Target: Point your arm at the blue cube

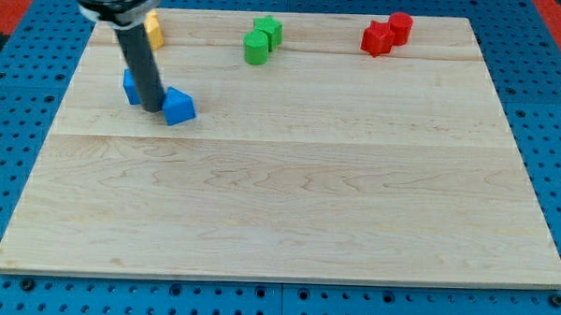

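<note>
Blue is the colour to look for, and two blue blocks sit in the upper left of the frame on the wooden table point(288, 205). One blue block point(179, 106) lies just to the right of my tip point(153, 109) and seems to touch the rod. Its top looks slanted, so it may not be a plain cube. The other blue block point(130, 86) peeks out from behind the rod on the left side, and most of it is hidden. I cannot tell for sure which one is the blue cube.

My arm has no claw, only a dark rod, so there is nothing to open or close.

My tip sits right between the two blue blocks. To do this well, I think the tip should move slowly and only a tiny bit, so it does not bump either block away.

A yellow block point(154, 29), two green blocks point(262, 38) and two red blocks point(386, 34) sit along the top, well apart from my tip.
</note>
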Robot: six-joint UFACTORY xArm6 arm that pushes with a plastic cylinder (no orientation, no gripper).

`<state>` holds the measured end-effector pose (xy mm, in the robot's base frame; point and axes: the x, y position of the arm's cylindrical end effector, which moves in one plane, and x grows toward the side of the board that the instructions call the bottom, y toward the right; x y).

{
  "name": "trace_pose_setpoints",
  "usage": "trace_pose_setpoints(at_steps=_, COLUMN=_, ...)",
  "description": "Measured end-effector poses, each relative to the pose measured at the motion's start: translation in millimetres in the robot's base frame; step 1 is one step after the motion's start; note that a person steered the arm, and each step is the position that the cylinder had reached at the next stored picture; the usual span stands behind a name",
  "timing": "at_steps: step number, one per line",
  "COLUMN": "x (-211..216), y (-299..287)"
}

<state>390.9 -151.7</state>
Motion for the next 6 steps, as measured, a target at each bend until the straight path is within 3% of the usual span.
trace_pose_setpoints(at_steps=3, x=8, y=170)
trace_pose_setpoints(at_steps=4, x=49, y=118)
trace_pose_setpoints(at_steps=6, x=34, y=-38)
